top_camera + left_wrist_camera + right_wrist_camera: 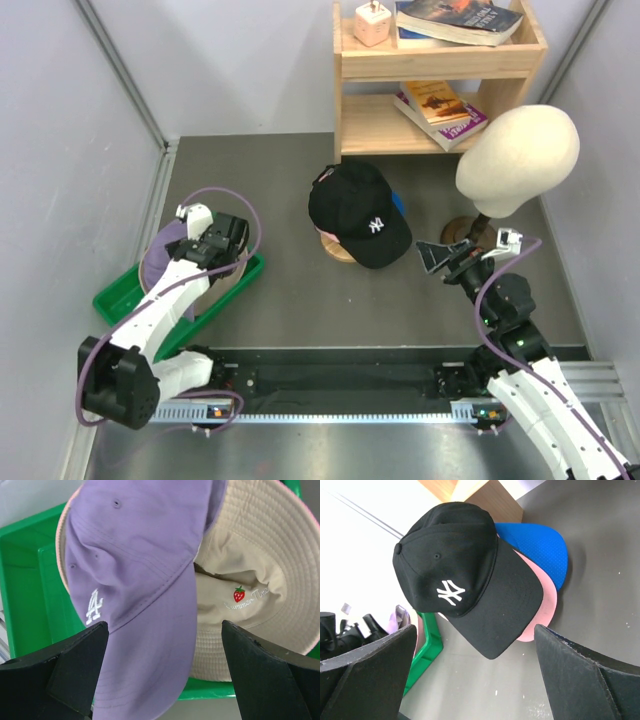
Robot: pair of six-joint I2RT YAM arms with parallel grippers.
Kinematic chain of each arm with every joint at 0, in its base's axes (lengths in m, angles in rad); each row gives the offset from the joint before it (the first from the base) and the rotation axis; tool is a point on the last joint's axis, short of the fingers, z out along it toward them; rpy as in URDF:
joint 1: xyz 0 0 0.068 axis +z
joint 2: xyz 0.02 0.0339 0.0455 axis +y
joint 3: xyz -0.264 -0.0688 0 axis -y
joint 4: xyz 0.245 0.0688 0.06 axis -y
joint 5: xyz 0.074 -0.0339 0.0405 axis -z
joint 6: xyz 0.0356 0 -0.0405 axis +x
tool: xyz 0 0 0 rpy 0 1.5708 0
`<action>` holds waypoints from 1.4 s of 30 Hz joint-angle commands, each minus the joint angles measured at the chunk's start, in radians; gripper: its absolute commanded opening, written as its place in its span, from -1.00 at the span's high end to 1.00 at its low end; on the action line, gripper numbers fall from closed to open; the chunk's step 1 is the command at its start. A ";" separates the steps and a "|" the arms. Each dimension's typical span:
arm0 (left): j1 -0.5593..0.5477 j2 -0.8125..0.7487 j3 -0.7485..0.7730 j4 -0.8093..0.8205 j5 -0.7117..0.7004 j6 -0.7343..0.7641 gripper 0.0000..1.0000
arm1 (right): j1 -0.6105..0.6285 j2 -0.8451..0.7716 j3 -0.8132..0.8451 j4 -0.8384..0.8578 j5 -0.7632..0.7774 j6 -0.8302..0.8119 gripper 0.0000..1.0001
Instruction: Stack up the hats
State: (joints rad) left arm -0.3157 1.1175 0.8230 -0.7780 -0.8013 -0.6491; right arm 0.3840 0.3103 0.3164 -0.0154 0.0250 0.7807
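A black cap point(360, 215) with a white logo tops a pile on a wooden stand point(335, 247), over a pale pink cap's brim point(547, 605) and a blue cap's brim point(540, 550). A lavender cap point(135, 580) lies on a beige brimmed hat point(250, 595) with a pink edge, in the green tray point(120, 295). My left gripper point(165, 670) hovers open just above the lavender cap's brim, which lies between its fingers point(75, 670). Right of the pile my right gripper point(475, 675) is open and holds nothing, pointing at the black cap point(460, 585).
A cream mannequin head point(520, 155) on a stand rises right behind the right gripper point(440, 257). A wooden shelf point(440, 70) with books stands at the back. Grey walls close in both sides. The left gripper point(215, 250) hangs over the tray.
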 commanded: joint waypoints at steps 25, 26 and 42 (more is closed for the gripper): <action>0.004 -0.001 0.076 -0.093 0.077 0.006 1.00 | -0.007 -0.074 0.078 -0.054 0.030 -0.023 -0.99; 0.004 -0.004 0.091 -0.101 0.073 0.015 1.00 | -0.005 -0.073 0.079 -0.052 0.030 -0.026 -1.00; 0.004 -0.151 0.367 -0.221 0.195 0.135 1.00 | -0.004 0.009 0.138 0.081 -0.118 -0.110 -0.99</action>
State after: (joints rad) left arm -0.3103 0.9874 1.1183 -0.9936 -0.6689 -0.5388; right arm 0.3840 0.2802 0.4026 -0.0307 -0.0025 0.7074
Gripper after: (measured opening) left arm 0.042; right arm 0.996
